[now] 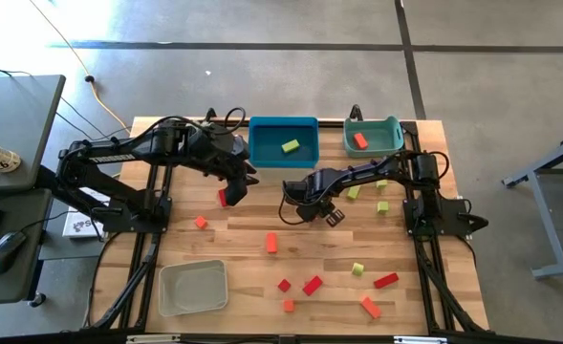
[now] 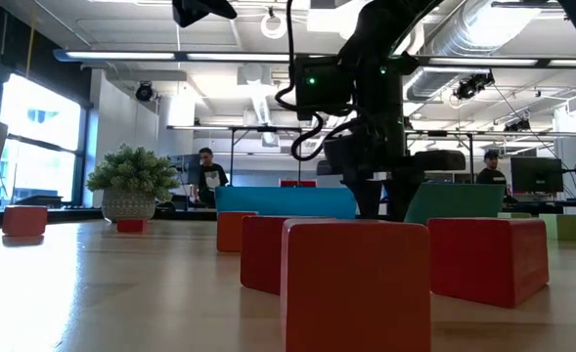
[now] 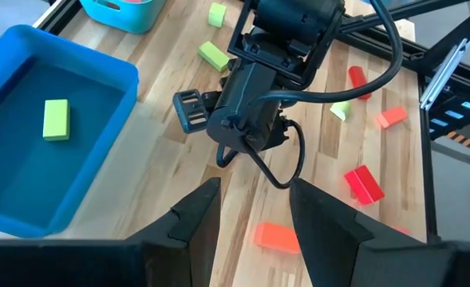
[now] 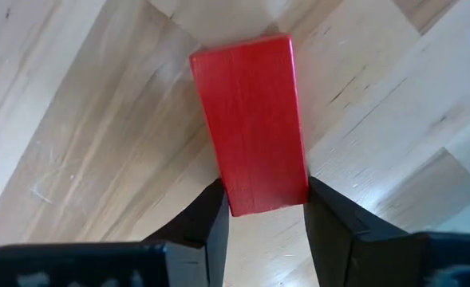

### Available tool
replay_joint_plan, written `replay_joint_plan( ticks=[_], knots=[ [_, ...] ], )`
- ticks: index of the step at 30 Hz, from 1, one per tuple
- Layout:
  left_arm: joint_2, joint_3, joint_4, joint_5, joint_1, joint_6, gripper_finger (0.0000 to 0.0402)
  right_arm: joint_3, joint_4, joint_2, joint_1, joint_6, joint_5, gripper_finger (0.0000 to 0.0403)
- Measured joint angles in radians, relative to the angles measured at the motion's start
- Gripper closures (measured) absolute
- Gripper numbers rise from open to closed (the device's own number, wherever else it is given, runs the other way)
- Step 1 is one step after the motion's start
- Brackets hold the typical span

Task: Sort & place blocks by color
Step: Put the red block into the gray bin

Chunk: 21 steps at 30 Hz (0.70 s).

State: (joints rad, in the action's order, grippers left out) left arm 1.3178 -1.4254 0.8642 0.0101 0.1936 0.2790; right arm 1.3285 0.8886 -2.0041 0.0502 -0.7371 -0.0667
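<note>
- The two arms are your biggest worry; the left gripper [image 3: 254, 195] hangs part open with nothing between its fingers, near the middle of the table [image 1: 166, 129], and the right arm's wrist fills its view; swing either arm without clearing the other and they could knock together.
- The cable loop [image 3: 294, 159] on the right wrist hangs loose; I judge it could snag on the left fingers if the arms pass close.
- The trays come next; the blue tray [image 1: 262, 129] holds a green block [image 1: 290, 146], the teal tray [image 1: 391, 126] holds a reddish one [image 1: 360, 140], and the grey tray [image 1: 171, 296] sits at the near left corner; carry red to the blue tray and you mix colours, so teal looks the likely target.
- The right gripper [image 4: 265, 199] is over the middle of the table, closed around a red block [image 4: 250, 119]; its fingers meet the sides only at the block's near end, so most of the length sticks out beyond them; a quick lift or turn could make it pivot or slip free; you cannot tell here whether it is off the wood yet.
- A red block [image 1: 224, 198] shows beside the left gripper's body from above; touching or not, I cannot tell; a careless move could shove it.
- Loose green blocks [image 1: 381, 205] lie beside the right arm; a low sweep back could scatter them.
</note>
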Motion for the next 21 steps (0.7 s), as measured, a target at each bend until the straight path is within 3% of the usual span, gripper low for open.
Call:
replay_joint_plan(
  ticks=[21],
  knots=[
    [0.0, 0.0, 0.003, 0.0, 0.085, -0.002, 0.0261, 0.0, -0.016, 0.066, 0.0, 0.159, 0.01, 0.0296]
  ],
)
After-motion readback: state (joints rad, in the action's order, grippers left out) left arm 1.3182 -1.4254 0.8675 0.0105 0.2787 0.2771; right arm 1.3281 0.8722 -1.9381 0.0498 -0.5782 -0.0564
